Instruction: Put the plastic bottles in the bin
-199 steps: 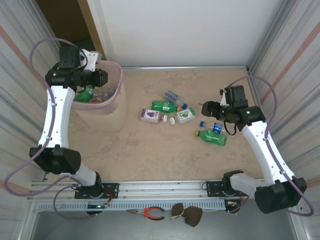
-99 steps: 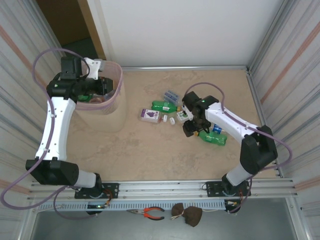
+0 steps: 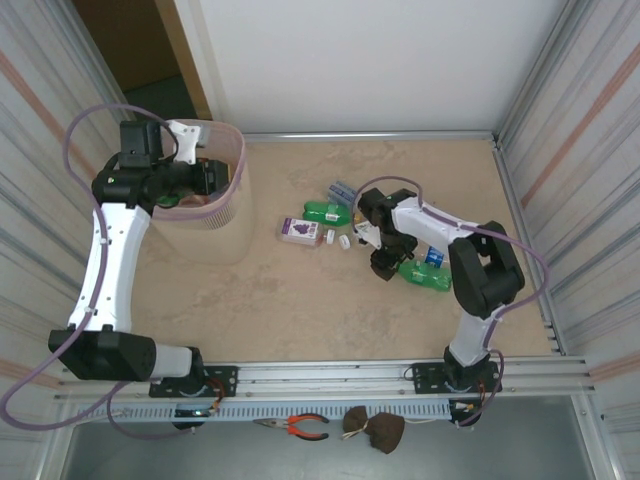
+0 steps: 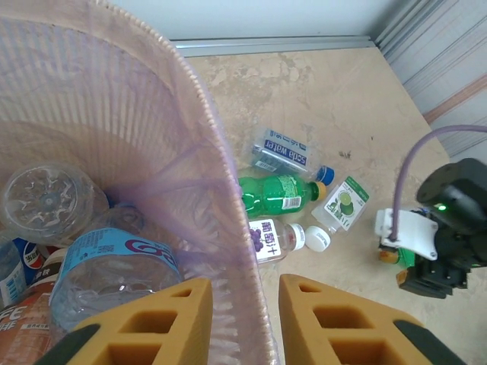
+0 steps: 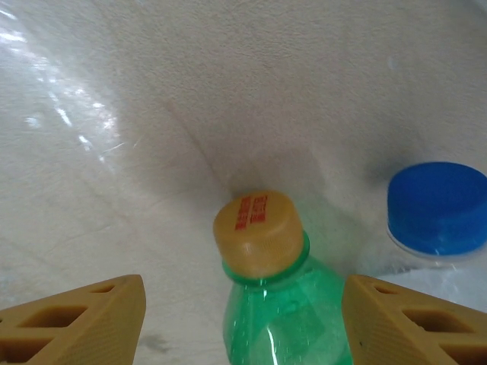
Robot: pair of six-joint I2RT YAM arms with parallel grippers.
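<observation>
The pale pink bin [image 3: 236,165] stands at the back left with several plastic bottles inside, among them a clear one with a blue label [image 4: 106,266]. My left gripper [image 3: 205,178] hangs over the bin, open and holding nothing, its fingers [image 4: 171,319] on either side of the bin's rim [image 4: 205,114]. A green bottle [image 3: 428,276] with a yellow-orange cap [image 5: 255,222] lies on the table. My right gripper [image 5: 243,304] is low over its neck, open, with a finger on each side and neither touching it. More bottles lie mid-table: green [image 4: 281,192], blue-labelled [image 4: 281,150], grape-labelled [image 4: 270,237] and lime-labelled [image 4: 342,204].
A blue-capped clear bottle [image 5: 437,207] lies right beside the green bottle's neck. The lime-labelled bottle's white cap [image 4: 318,239] sits next to the grape-labelled bottle. Corrugated walls close in both sides of the table. Pliers [image 3: 300,426] lie on the floor in front of the rail.
My right arm has swung in from the right and come down at the green bottle's cap end, its jaws a little narrower. My left gripper stayed over the bin and opened slightly.
</observation>
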